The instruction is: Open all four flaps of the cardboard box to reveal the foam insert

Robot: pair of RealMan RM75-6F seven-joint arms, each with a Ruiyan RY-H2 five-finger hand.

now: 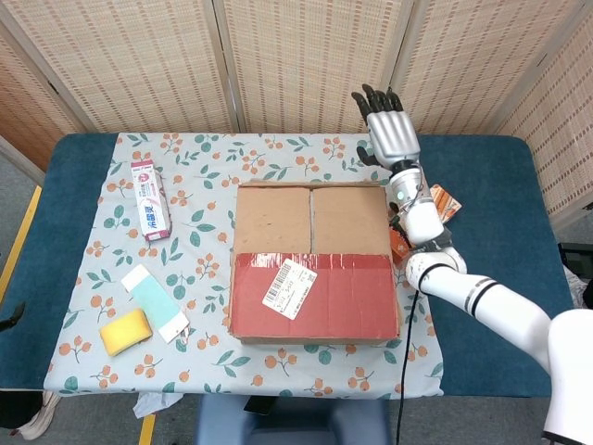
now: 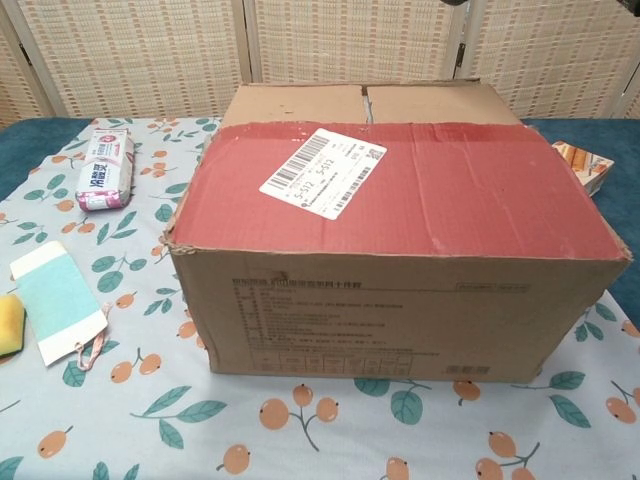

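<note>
The cardboard box sits at the middle of the surface, on a floral cloth that covers most of it. The near flap, covered in red tape and carrying a white shipping label, lies flat over the front half of the box top. Behind it two plain brown inner flaps lie flat side by side, meeting at a seam down the middle. The far flap does not show in either view; I cannot tell how it lies behind the box. No foam insert is visible.

The right hand is raised above the far edge of the surface, just beyond the far right corner of the box, palm side away from the camera, its fingers extended and slightly apart, holding nothing and touching nothing I can make out. The left hand is only partly seen, at the far left edge of the head view.

Toward the left edge of the surface lie a pink-and-white packet, a pale teal card and, just beside it, a yellow sponge. An orange packet lies right of the box, partly behind the right arm.
</note>
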